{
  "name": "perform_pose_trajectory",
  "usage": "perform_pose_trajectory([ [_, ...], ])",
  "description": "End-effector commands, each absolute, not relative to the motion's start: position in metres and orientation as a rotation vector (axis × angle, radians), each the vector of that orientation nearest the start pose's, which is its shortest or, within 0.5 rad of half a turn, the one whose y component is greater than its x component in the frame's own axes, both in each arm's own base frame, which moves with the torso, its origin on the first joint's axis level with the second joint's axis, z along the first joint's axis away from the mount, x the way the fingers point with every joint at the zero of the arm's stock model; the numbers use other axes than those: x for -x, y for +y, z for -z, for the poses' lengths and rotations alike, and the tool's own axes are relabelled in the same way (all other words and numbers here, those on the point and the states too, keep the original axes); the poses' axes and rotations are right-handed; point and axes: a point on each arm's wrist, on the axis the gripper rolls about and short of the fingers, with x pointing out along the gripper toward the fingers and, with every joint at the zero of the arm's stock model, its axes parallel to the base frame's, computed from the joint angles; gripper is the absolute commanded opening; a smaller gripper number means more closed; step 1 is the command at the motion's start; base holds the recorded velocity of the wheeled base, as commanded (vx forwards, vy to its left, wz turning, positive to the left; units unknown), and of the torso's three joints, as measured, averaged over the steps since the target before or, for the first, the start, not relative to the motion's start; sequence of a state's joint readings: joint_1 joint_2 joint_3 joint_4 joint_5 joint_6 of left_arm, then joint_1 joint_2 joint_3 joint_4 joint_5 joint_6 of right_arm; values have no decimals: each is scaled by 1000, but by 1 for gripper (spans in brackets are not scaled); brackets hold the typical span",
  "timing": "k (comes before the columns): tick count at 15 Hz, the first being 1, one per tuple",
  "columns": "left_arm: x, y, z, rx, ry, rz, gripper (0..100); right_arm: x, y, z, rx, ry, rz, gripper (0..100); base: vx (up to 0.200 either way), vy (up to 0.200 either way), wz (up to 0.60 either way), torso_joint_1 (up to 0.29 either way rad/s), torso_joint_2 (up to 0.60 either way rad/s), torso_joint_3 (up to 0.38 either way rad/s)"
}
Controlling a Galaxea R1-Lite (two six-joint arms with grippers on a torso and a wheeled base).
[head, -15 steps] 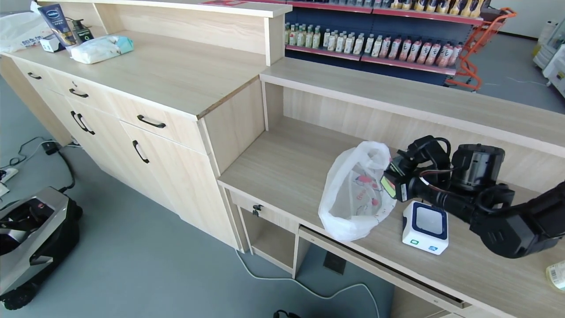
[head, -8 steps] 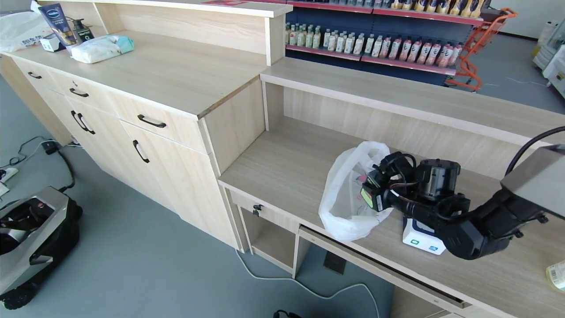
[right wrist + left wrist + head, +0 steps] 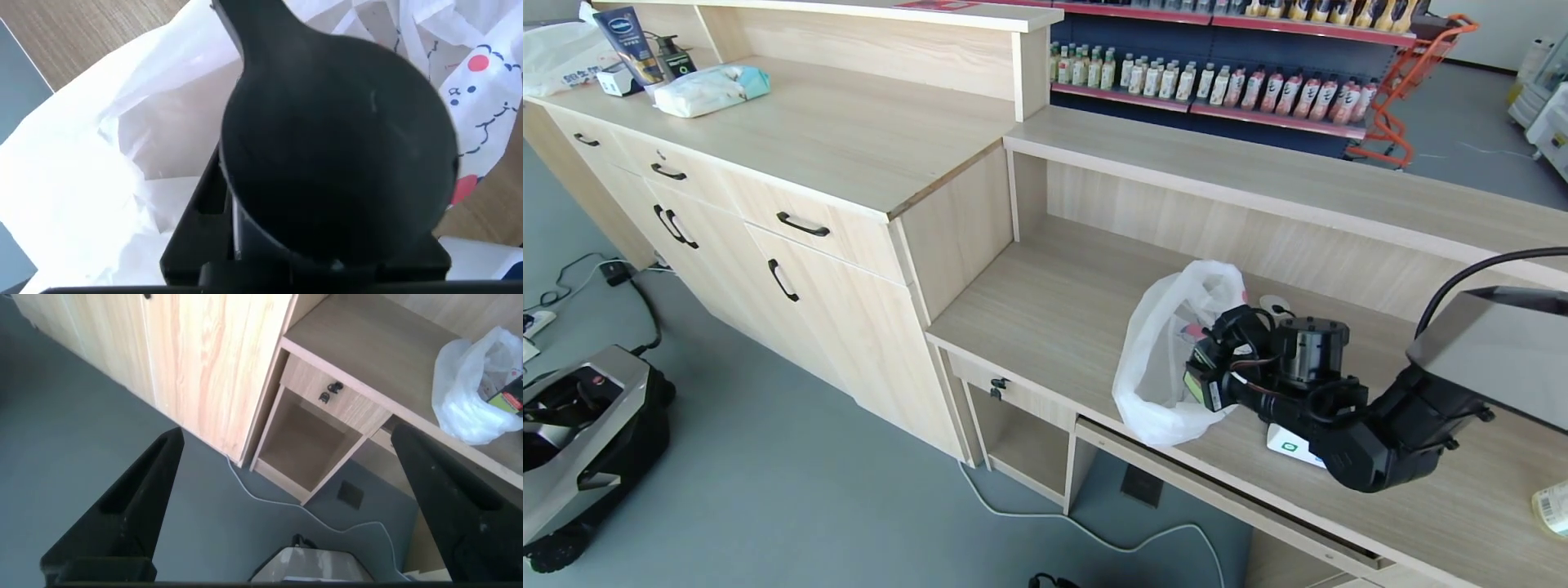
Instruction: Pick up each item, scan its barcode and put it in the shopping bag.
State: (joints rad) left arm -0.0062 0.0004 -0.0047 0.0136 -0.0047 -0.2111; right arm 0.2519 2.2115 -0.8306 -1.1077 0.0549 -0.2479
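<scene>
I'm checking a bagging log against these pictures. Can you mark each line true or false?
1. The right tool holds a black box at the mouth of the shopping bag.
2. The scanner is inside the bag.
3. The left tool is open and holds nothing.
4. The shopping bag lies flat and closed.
1. True. The right tool grips the black box at the opening of the white shopping bag.
2. False. The scanner sits on the counter beside the bag, partly hidden by the right arm.
3. True. The left tool has its fingers spread wide above the floor, with nothing between them.
4. False. The bag stands on the counter with its mouth open.
</scene>
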Motion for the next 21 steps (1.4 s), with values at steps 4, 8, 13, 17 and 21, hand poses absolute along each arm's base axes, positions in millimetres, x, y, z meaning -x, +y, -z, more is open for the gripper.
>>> perform_pose_trajectory([
  [4,23,0,-75,212,10,10,100,-383,103,-39,253,248,-344,0,0,0,0,0,0,0],
  [8,23,0,-75,212,10,10,100,-387,106,-31,253,261,-348,0,0,0,0,0,0,0],
  [13,23,0,-75,212,10,10,100,-390,106,-32,244,256,-343,100,0,0,0,0,0,0],
  [17,23,0,-75,212,10,10,100,-370,97,-91,188,147,-314,100,0,0,0,0,0,0],
  [21,23,0,-75,212,10,10,100,-272,41,-170,222,86,-203,100,0,0,0,0,0,0],
])
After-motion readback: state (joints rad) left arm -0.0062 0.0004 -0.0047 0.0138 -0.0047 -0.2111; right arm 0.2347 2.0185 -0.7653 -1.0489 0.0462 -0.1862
